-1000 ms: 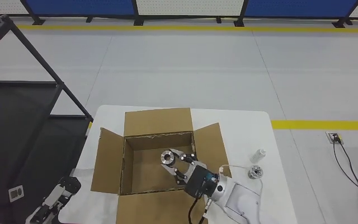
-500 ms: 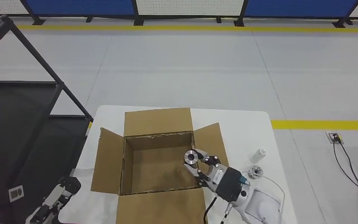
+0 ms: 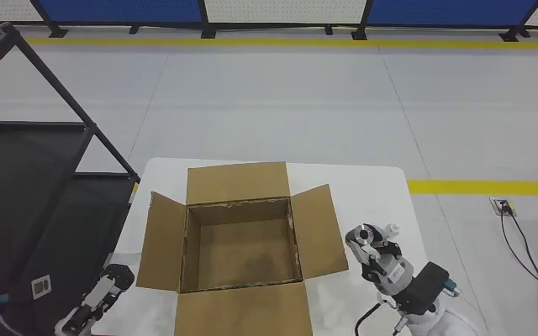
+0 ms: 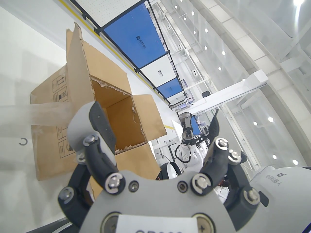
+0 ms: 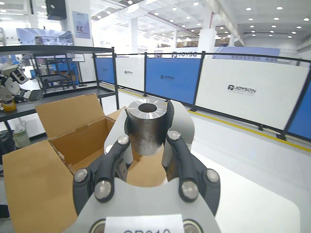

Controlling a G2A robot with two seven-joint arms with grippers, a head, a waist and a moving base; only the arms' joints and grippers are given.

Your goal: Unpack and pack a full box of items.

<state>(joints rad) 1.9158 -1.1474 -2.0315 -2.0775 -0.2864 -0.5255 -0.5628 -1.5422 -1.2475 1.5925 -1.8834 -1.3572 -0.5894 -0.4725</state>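
Open cardboard box at the centre of the white table, all four flaps folded outward; its floor is bare brown card. The right-hand flap slopes out over the table toward the right gripper, which stands just past that flap's outer edge, over the open strip of tabletop between the box and the table's right border. Its fingers are clamped on either side of a dark metal cylinder with a round bore in its bright end face; the cylinder is upright in the grasp, clear of the box and above the table surface. Just beyond the gripper, nearer the right border, stands what appears to be a small white bottle, too small to identify with certainty. The left gripper hangs off the table's near-left corner, beside the box's left wall, with its two fingers spread wide apart and nothing between them. The torn upper edge of the box rim is ragged along the fold. Bare tabletop remains along the far edge behind the rear flap and along part of the right side.
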